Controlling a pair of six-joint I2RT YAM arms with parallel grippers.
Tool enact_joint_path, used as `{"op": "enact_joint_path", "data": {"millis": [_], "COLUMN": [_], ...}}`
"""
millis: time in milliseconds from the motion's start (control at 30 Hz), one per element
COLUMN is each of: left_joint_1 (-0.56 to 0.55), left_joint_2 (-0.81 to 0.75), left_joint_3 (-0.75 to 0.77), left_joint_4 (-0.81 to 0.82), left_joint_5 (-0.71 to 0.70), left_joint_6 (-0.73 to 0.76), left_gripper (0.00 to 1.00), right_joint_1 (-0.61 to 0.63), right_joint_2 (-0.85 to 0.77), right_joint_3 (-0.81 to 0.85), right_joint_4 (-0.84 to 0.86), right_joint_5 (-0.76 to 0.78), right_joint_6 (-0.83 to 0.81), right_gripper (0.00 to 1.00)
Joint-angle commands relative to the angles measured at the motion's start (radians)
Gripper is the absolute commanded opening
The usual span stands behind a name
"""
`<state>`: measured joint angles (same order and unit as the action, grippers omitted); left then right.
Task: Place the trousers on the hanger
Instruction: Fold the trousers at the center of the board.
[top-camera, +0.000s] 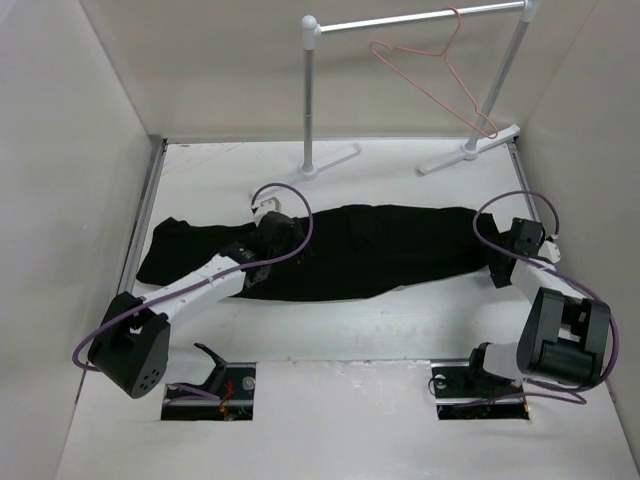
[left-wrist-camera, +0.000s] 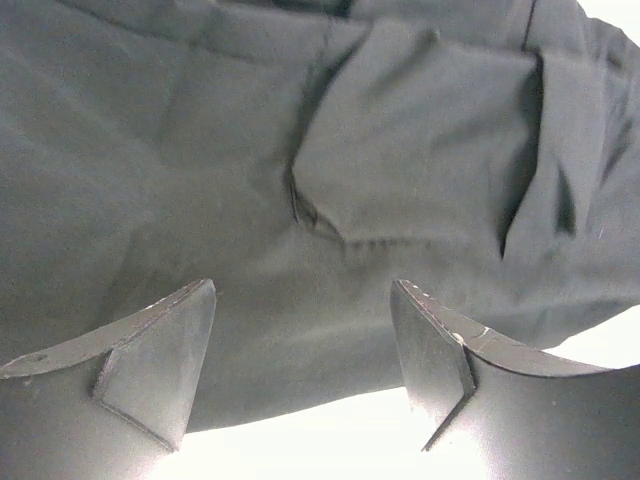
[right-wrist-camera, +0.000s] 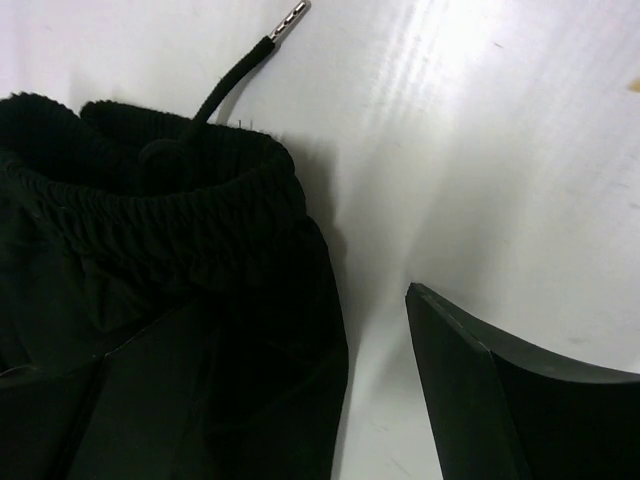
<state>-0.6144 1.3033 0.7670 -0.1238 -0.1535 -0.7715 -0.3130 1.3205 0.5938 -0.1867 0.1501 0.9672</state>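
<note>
The black trousers (top-camera: 390, 250) lie flat across the table, waistband to the right. My left gripper (top-camera: 275, 240) hovers low over their middle; in the left wrist view it (left-wrist-camera: 305, 300) is open and empty, with fabric (left-wrist-camera: 300, 150) ahead and below the fingers. My right gripper (top-camera: 500, 265) is at the waistband end. In the right wrist view it (right-wrist-camera: 258, 322) is open, with the trousers' edge (right-wrist-camera: 200, 330) between its jaws, and the elastic waistband (right-wrist-camera: 160, 225) and drawstring (right-wrist-camera: 235, 75) ahead. The pink-red wire hanger (top-camera: 432, 70) hangs on the rail at the back right.
The white-and-silver garment rail (top-camera: 420, 20) stands at the back, its two feet (top-camera: 335, 155) on the table behind the trousers. White walls close in the table on the left, right and back. The arm bases sit at the near edge.
</note>
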Motion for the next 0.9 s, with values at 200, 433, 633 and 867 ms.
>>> {"op": "enact_joint_path", "data": {"millis": [200,433,633,867], "left_joint_1": [-0.066,-0.064,-0.026,-0.018], "left_joint_2": [-0.019,-0.038,-0.052,-0.061], "left_joint_3": [0.012,0.018,0.032,0.037], "left_joint_4": [0.007,-0.02,-0.05,-0.066], "left_joint_5": [-0.001,-0.046,-0.038,-0.012], "left_joint_6": [-0.025,-0.035,-0.012,0.017], "left_gripper": [0.67,0.66,0.66,0.66], "right_joint_1": [0.024,0.031,0.058,0.073], "right_joint_2": [0.232,0.312,0.03,-0.119], "right_joint_3": [0.101,0.087,-0.081,-0.129], "right_joint_4": [0.133,0.201,0.143,0.003], "right_joint_5": [0.026,0.012,0.066,0.088], "right_joint_6": [0.105,0.143,0.14,0.142], "right_gripper": [0.65,0.34,0.07,0.07]}}
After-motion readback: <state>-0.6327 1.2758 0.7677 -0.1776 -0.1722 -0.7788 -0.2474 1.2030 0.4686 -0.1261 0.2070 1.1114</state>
